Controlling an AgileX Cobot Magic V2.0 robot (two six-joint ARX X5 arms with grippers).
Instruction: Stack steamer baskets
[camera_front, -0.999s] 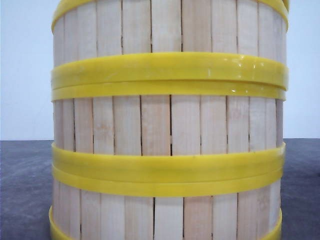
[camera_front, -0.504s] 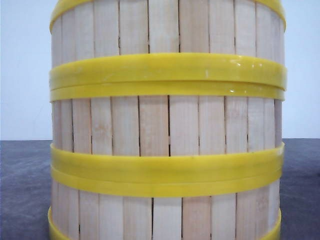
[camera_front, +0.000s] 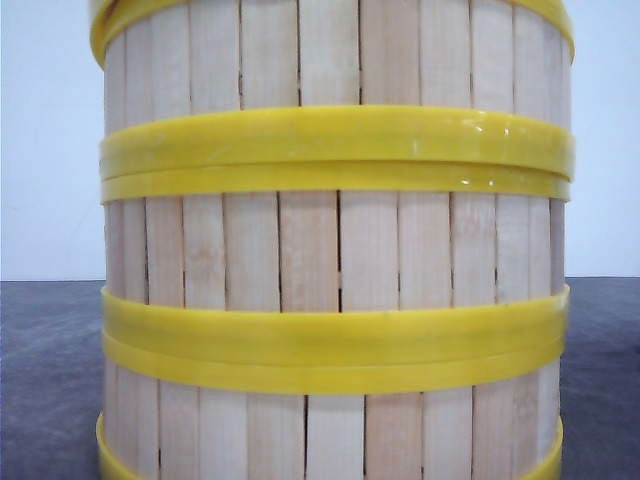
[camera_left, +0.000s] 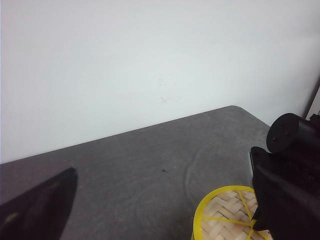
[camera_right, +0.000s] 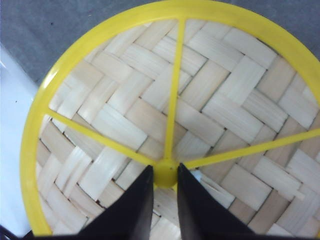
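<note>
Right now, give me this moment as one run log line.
stack: three steamer baskets stacked on table | right end effector: closed on top basket's hub | left end effector: open, beside stack

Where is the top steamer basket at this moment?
In the front view the top steamer basket sits on the middle basket, centre frame. In the right wrist view, the right tool pinches its yellow hub.

No readable text, label, brand, number or sign in any view.
</note>
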